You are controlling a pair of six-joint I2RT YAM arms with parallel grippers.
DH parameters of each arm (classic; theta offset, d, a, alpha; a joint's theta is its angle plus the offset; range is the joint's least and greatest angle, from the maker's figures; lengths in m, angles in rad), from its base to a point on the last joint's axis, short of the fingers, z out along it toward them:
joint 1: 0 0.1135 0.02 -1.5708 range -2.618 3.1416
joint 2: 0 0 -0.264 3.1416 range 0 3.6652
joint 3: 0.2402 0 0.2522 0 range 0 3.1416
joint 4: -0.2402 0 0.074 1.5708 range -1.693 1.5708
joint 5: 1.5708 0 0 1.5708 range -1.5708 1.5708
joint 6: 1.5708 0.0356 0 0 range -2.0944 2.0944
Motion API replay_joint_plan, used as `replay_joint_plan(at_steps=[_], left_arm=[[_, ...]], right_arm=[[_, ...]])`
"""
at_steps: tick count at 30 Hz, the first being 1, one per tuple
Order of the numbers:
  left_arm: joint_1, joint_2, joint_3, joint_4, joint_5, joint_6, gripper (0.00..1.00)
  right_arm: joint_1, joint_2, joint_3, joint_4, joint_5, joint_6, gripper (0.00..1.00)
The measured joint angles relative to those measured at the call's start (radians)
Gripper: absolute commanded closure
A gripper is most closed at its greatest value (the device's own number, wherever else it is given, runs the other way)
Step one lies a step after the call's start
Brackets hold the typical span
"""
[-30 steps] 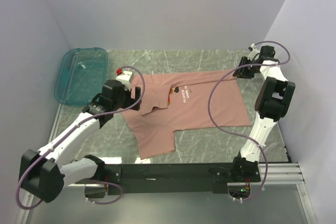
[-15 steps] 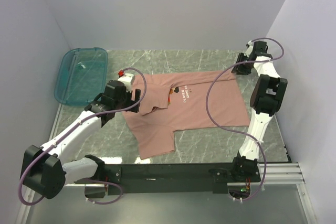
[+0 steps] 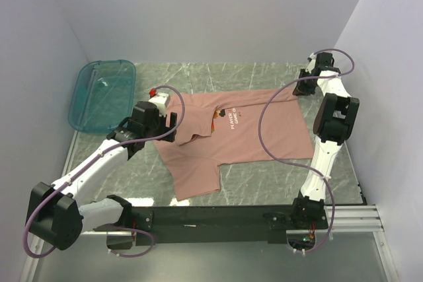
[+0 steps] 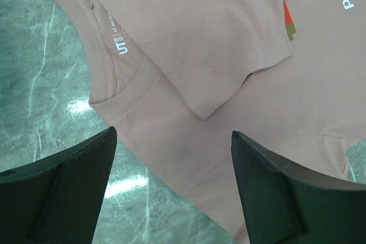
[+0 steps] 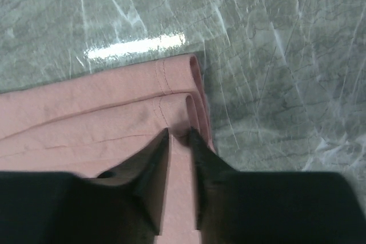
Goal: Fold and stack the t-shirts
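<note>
Both arms have shifted in the last second: the left one has slid slightly along the shirt's neck end, and the right one has dropped a little lower at the far hem corner, its fingers drawing closer together.

At the far left, a teal bin (image 3: 102, 94) sits on the marbled surface (image 3: 218, 74), well apart from the cloth.

Next comes the left tool (image 3: 173, 127), which hangs over the neck end of the pink t-shirt (image 3: 251, 140). Its fingers (image 4: 63, 192) stand wide apart with nothing between them. In the left wrist view they frame the collar (image 4: 123, 92) and a sleeve (image 4: 200, 55) that lies folded in over the chest. They hover above the fabric without touching it.

The t-shirt lies flat in the middle of the surface, neck to the left and hem to the right. Its other sleeve (image 3: 198, 179) is spread toward the near edge, and the white lettering (image 3: 235, 118) faces up.

At the right, the right tool (image 3: 303, 88) is down at the far hem corner (image 5: 171, 78), where the cloth is doubled over. In the right wrist view its fingers are nearly together, with a narrow strip of pink showing in the gap. I cannot tell whether they already clamp the hem or only straddle it.
</note>
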Motion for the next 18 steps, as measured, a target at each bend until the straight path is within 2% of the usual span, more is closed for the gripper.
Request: replay_joint_plan(at_steps=[9, 18], left_arm=[[0.000, 0.002, 0.000, 0.000, 0.000, 0.000, 0.14], [0.000, 0.002, 0.000, 0.000, 0.000, 0.000, 0.14]], right_arm=[[0.000, 0.000, 0.000, -0.015, -0.007, -0.008, 0.96], [0.000, -0.005, -0.023, -0.005, 0.002, -0.031, 0.99]])
